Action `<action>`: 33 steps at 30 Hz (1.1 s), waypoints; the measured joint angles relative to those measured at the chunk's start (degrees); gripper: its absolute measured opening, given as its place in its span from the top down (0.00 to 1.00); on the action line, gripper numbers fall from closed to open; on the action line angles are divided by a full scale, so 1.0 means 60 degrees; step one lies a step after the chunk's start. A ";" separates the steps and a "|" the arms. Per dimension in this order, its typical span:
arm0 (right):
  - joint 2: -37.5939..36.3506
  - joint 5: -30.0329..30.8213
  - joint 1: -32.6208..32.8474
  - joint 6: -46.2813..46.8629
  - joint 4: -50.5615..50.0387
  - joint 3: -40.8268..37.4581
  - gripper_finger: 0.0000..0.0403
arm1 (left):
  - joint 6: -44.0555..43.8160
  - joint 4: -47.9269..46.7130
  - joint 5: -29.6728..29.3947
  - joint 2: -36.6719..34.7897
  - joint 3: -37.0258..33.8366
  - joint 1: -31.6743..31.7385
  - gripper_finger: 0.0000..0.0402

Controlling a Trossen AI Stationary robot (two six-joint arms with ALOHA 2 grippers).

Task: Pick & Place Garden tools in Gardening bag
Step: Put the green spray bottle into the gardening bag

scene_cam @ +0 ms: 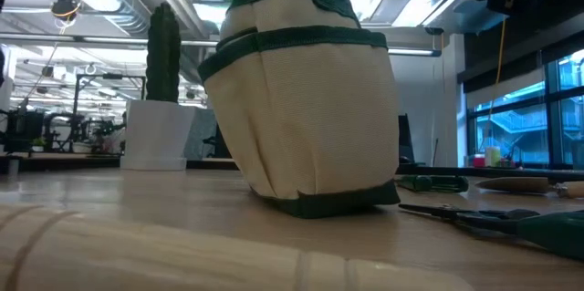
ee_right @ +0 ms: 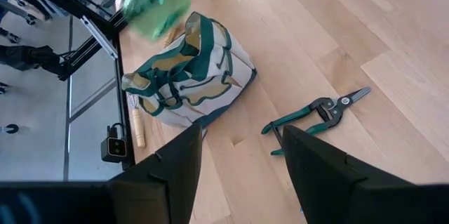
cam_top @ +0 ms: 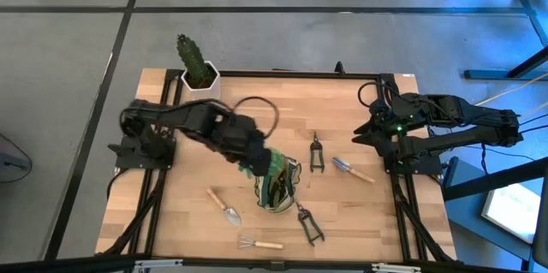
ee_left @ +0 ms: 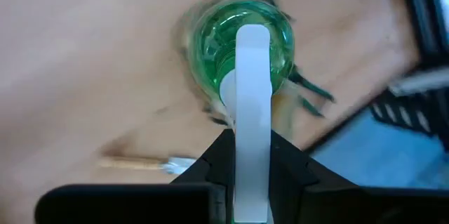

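Gripping the green spray bottle [ee_left: 242,48] by its white trigger, left gripper [cam_top: 257,163] hangs over the gardening bag [cam_top: 279,184] mid-table (bottle off the table). Right gripper [ee_right: 238,155] parked at the right edge, jaws open.

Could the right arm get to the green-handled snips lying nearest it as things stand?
Probably yes. The right gripper is open and looks straight at the snips, which lie alone on bare wood, apart from the bag.
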 joint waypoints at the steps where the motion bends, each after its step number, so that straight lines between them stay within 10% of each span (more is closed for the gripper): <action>1: -0.0002 -0.0009 0.0002 0.0000 0.0000 0.0000 0.50 | 0.0189 -0.0037 0.0177 0.0185 0.0187 0.0094 0.89; 33: 0.0000 -0.0009 0.0023 0.0000 0.0000 0.0000 0.50 | 0.2442 0.0805 0.2018 0.2178 0.0567 0.0791 0.89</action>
